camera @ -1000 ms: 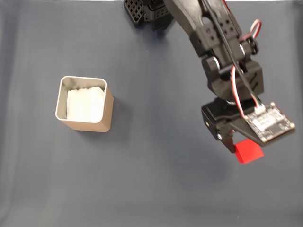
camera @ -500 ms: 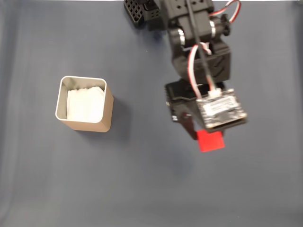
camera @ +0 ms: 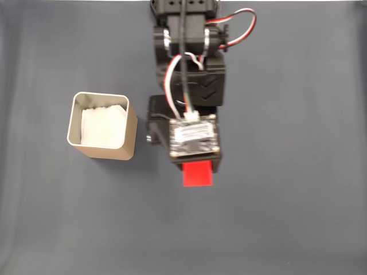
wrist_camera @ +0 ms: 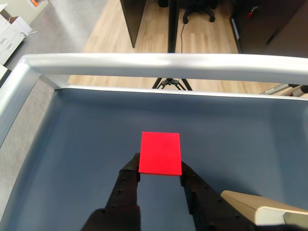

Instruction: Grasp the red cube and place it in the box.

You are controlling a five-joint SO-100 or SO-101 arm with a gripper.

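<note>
The red cube hangs above the dark blue table mat, pinched between the two black fingers of my gripper, which is shut on it. In the fixed view the wrist camera board covers most of the fingers, and the cube sticks out below it. The box, tan with a silvery rim and white lining, stands upright to the left of the cube, about a box width away. A corner of the box shows at the bottom right of the wrist view.
My black arm reaches down from its base at the top centre of the fixed view. A silver rail borders the far edge of the mat in the wrist view, with floor and chair legs beyond.
The arm has swung left with the red cube held in the gripper, from the right side of the mat to its middle, closer to the box.
</note>
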